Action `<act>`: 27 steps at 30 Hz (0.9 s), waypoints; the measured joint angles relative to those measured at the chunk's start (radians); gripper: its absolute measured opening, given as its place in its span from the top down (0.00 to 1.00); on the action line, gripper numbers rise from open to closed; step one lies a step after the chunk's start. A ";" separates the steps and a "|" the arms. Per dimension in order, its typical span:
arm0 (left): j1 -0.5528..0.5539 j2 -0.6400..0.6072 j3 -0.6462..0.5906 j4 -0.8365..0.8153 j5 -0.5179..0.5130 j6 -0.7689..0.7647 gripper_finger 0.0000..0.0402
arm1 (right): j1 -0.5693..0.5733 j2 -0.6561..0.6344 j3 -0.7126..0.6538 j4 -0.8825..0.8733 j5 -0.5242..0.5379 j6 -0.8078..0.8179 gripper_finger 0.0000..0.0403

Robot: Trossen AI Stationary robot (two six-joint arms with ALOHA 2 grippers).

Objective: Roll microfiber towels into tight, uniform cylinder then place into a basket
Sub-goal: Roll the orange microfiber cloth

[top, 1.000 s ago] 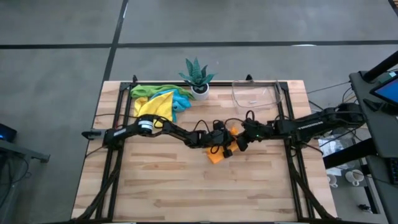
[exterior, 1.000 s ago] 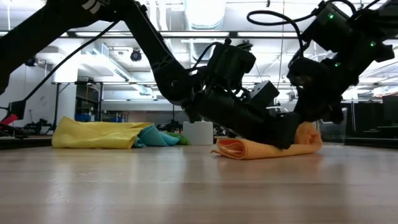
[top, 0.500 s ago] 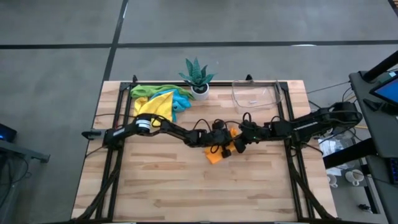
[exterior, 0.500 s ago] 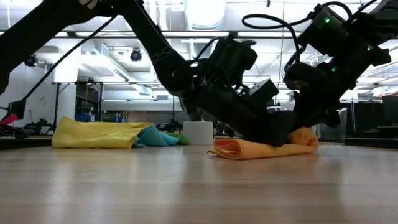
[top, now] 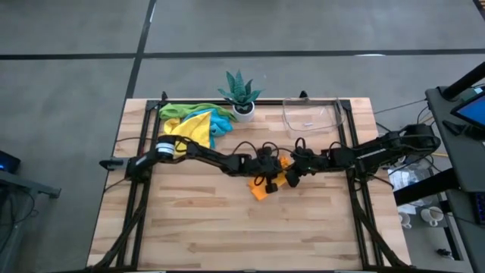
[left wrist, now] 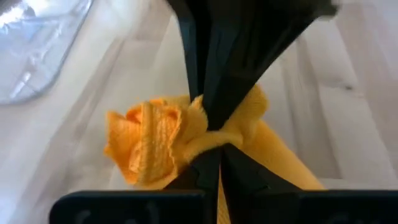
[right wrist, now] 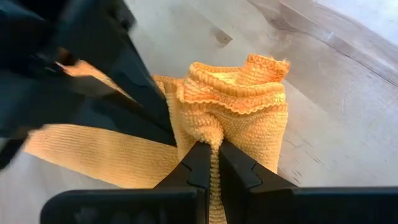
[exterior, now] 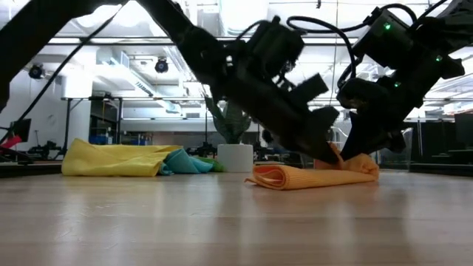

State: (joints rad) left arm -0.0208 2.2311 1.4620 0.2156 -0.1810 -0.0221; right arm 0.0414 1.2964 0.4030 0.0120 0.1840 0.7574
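An orange microfiber towel [top: 262,189] lies mid-table as a loose roll. Its rolled end [exterior: 270,176] rests on the wood and its other end [exterior: 360,165] is bunched. My left gripper [top: 278,176] reaches in from the table's left and my right gripper [top: 291,177] from the right. They meet tip to tip at the bunched end, both shut on cloth. More towels [top: 191,124], yellow, green and light blue, lie heaped at the far left. The clear basket [top: 312,114] stands at the far right. My left gripper pinches a gathered wad of the orange towel's bunched end [left wrist: 198,135] between its two fingers, several layers together. It comes slanting down from the table's left. That end is drawn up into a small peak [exterior: 336,152]; the rest lies on the table. My right gripper pinches a fold of the same bunched end [right wrist: 214,138] between its two fingers, slanting down from the table's right, facing the left gripper's tips. The cloth ruffles up just beyond the fingers [right wrist: 239,84], and its lower part rests on the wood.
A spiky green plant in a white pot [top: 242,96] stands at the far edge between the towel heap and the basket. Dark frame rails [top: 352,163] run along the table's left and right sides. Bare wood [top: 227,227] spreads across the near half.
My left gripper has risen and tipped more steeply down while staying shut on the towel, drawing the bunched end up into a small peak. The towel's rolled end has stayed on the table. My right gripper has kept its hold almost in place.
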 joint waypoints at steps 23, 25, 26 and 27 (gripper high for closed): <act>0.004 -0.117 -0.126 0.101 -0.128 0.028 1.00 | 0.000 0.144 0.002 0.258 -0.001 -0.049 0.97; 0.005 -0.116 -0.143 0.125 -0.129 0.027 1.00 | 0.000 0.155 0.003 0.259 -0.001 -0.051 0.97; 0.006 -0.110 -0.143 0.132 -0.130 0.028 1.00 | 0.000 0.160 0.004 0.262 -0.001 -0.051 0.97; 0.006 -0.106 -0.144 0.133 -0.130 0.027 1.00 | 0.000 0.161 0.004 0.262 -0.001 -0.052 0.97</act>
State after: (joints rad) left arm -0.0147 2.1250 1.3181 0.3485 -0.3112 0.0053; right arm 0.0410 1.4578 0.4068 0.2739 0.1833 0.7059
